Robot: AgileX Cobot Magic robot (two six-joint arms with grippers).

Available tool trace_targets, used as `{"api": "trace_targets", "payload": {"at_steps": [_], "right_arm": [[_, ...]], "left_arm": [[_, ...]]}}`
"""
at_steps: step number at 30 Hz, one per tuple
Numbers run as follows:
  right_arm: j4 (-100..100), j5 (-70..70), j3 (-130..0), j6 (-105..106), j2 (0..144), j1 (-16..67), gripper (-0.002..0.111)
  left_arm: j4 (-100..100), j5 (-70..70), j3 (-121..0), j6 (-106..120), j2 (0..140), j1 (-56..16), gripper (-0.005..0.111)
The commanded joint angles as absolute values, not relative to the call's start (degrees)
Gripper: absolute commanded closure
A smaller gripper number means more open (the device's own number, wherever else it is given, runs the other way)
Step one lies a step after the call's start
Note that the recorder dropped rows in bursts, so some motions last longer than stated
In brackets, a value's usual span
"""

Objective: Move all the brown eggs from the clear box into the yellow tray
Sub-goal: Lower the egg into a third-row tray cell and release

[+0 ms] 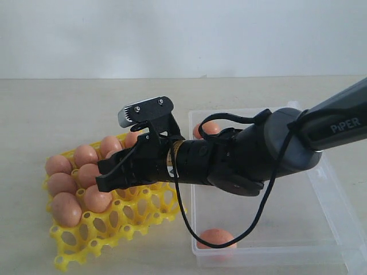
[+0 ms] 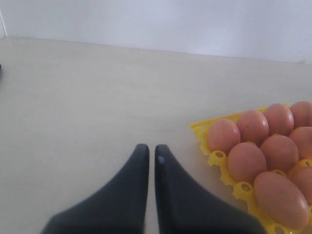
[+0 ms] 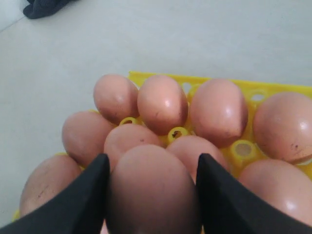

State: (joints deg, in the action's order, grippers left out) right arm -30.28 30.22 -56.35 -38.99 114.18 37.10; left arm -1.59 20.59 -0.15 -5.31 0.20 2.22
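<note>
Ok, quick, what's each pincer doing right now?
Left pincer: closed, empty.
Right pincer: closed on a brown egg, above the yellow tray.

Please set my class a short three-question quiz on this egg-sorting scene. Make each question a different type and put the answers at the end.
1. In the exterior view, how many brown eggs show inside the clear box?
2. The right gripper has an egg between its fingers. Where is it? A. over the clear box. B. over the yellow tray. C. over neither.
3. True or false: the left gripper grips an egg.
Key: 1. Two, though the arm hides part of the box. 2. B. 3. False: its jaws are shut on nothing.
</note>
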Motion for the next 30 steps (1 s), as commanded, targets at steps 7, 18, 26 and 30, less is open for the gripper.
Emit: {"api": "trace_targets", "payload": {"at_steps": [7, 18, 26, 30], "right_arm": [[-31.05, 31.01, -56.60, -38.79, 113.95, 37.14, 0.108], [-36.29, 31.01, -56.60, -40.33, 114.07, 37.14, 0.098], [-36.68, 31.01, -56.60, -42.98, 116.22, 37.14, 0.065], [-36.68, 31.01, -56.60, -44.56, 116.61, 37.14, 0.053]], "left_arm": [[-1.46, 20.37, 0.00, -5.04, 0.00, 2.40, 0.103], [-1.46, 20.37, 0.00, -5.04, 0.00, 2.40, 0.103], [-1.46, 20.37, 0.00, -5.04, 0.00, 2.40, 0.103], [-1.46, 20.37, 0.00, -5.04, 0.00, 2.40, 0.103]]}}
